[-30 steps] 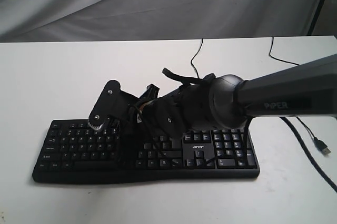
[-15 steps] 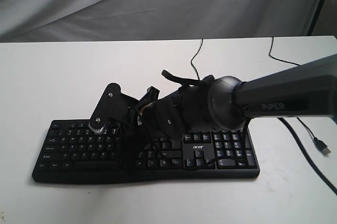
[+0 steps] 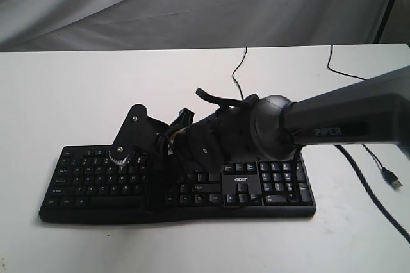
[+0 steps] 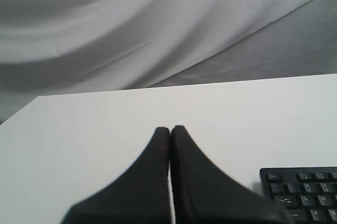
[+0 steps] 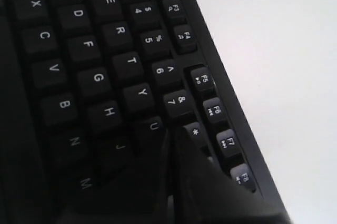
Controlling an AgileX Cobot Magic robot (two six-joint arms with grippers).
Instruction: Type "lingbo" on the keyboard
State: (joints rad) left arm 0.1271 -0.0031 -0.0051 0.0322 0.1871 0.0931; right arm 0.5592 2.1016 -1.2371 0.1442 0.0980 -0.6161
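Note:
The black keyboard (image 3: 96,180) lies along the front of the white table (image 3: 77,93). My right arm reaches across it from the right. My right gripper (image 3: 152,173) points down at the middle of the letter keys. In the right wrist view the right gripper (image 5: 174,130) is shut with nothing in it, its tips down at the keyboard (image 5: 95,50) between the U key (image 5: 153,125) and the 8 key (image 5: 195,130); the keys under it are hidden. My left gripper (image 4: 169,129) is shut and empty above bare table, beside a corner of the keyboard (image 4: 305,192).
A thin black cable (image 3: 238,71) runs from the keyboard to the table's far edge. Another cable (image 3: 333,65) and a loose USB plug (image 3: 392,179) lie at the right. A grey cloth hangs behind, with a stand leg (image 3: 387,4) at the top right.
My right gripper has sunk a little lower onto the keys. The keyboard has not moved.

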